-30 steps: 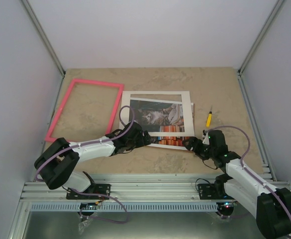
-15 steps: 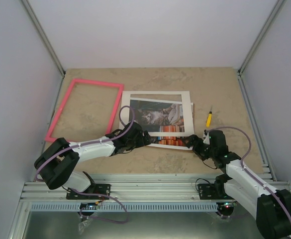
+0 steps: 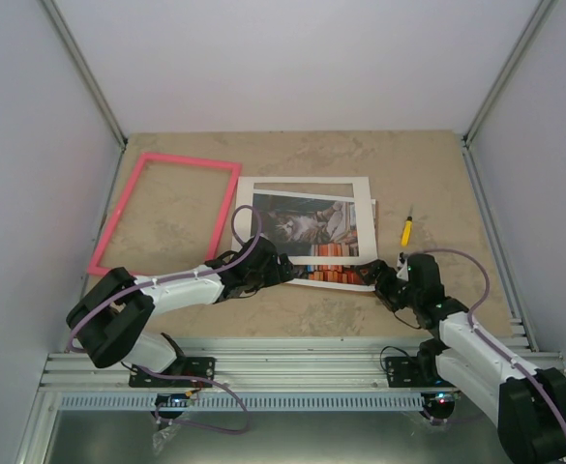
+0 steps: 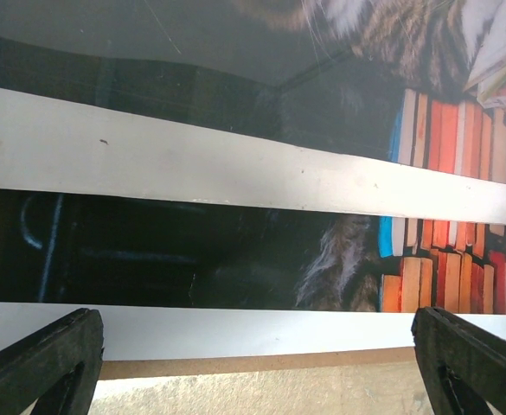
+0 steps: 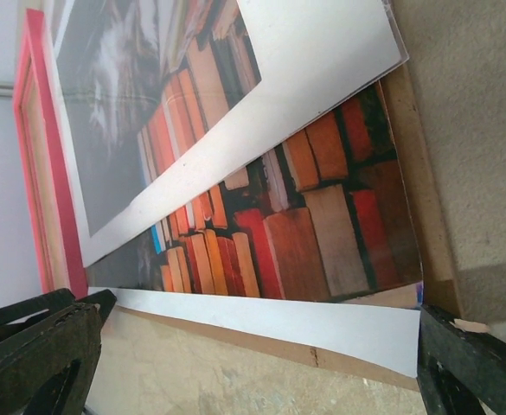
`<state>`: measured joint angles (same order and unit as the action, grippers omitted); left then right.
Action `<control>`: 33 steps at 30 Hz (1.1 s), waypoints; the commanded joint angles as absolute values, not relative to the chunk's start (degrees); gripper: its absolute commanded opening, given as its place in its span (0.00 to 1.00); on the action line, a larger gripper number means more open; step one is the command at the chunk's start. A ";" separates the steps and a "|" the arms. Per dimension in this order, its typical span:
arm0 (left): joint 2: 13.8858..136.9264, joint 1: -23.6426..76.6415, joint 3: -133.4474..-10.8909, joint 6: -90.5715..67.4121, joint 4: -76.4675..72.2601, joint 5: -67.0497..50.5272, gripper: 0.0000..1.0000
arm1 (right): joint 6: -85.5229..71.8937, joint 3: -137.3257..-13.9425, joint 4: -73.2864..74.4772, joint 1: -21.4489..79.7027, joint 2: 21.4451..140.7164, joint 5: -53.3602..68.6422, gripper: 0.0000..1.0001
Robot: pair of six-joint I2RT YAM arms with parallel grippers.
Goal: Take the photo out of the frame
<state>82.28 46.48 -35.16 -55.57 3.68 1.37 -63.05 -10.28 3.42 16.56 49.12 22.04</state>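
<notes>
Left gripper has its fingers spread wide and holds nothing; right gripper is likewise agape and empty. Photo lies flat just ahead of both, btwn them: near-left corner by the left gripper, near-right corner by the right one. Its long axis runs crosswise to both arms' reach, so each faces one end of the same near edge. Neither arm is clearly nearer (contact can't be told from the wrist views).

Frame lies close beside the photo, left of and beyond the left gripper, flat and hollow w/ table showing through. So the photo looks already out of it, but sandwiched: white mat overlaps it from the far side, skewed, and brown backing board pokes out beneath at the near and right edges.

Photo itself: cat above a row of orange-red books, white border along the near edge.

Next move prob. needs one gripper pinning the board while the other nips that thin border; easy to pinch two layers at once.
</notes>
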 commanded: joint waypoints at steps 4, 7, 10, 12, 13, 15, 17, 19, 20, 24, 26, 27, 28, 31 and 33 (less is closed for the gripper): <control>81.99 46.67 -33.47 -56.69 2.72 -1.31 0.99 | -68.11 -6.77 1.37 16.35 50.40 24.01 0.98; 81.88 46.67 -33.31 -56.78 2.63 -1.32 0.99 | -69.74 -5.60 0.19 16.35 49.36 24.30 0.98; 81.76 46.67 -33.09 -56.87 2.58 -1.23 0.99 | -71.44 -4.62 -1.93 16.35 47.89 24.20 0.97; 81.59 46.67 -33.13 -57.01 2.58 -1.15 0.99 | -71.69 -4.17 -2.53 16.35 46.66 23.45 0.97; 81.57 46.67 -33.02 -56.96 2.57 -1.10 0.99 | -71.77 -3.81 -3.46 16.35 45.95 23.32 0.97; 81.42 46.67 -33.03 -57.00 2.50 -1.22 0.99 | -71.99 -3.52 -4.43 16.26 45.33 22.93 0.96; 81.51 46.67 -33.03 -56.96 2.48 -1.23 0.99 | -71.48 -3.60 -5.42 16.26 45.76 22.48 0.94; 81.52 46.67 -33.00 -56.98 2.41 -1.31 0.99 | -70.81 -3.60 -7.40 16.17 47.02 22.54 0.91; 81.56 46.67 -32.93 -56.99 2.39 -1.32 0.99 | -70.25 -3.79 -8.51 16.13 47.89 22.76 0.89; 81.63 46.67 -32.79 -56.96 2.04 -1.71 0.99 | -67.70 -5.13 -11.43 16.00 51.80 23.13 0.86; 81.65 46.67 -32.78 -56.97 1.95 -1.82 0.99 | -67.32 -5.18 -13.26 15.93 53.38 23.15 0.85; 81.63 46.67 -32.73 -56.96 1.94 -1.84 0.99 | -67.13 -5.06 -14.25 15.91 54.03 23.20 0.83; 81.65 46.67 -32.74 -56.96 2.00 -1.85 0.99 | -66.90 -4.95 -15.82 15.86 54.64 23.37 0.82; 81.78 46.67 -32.78 -57.00 1.87 -1.91 0.99 | -66.37 -4.86 -18.30 15.62 56.25 23.48 0.77; 81.95 46.67 -32.77 -56.95 1.71 -2.02 0.99 | -65.76 -4.98 -18.88 15.35 57.16 23.11 0.74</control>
<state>81.78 46.46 -33.89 -56.21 1.26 0.03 -67.68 -4.84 -15.75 16.08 55.68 23.68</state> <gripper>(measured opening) 0.992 0.759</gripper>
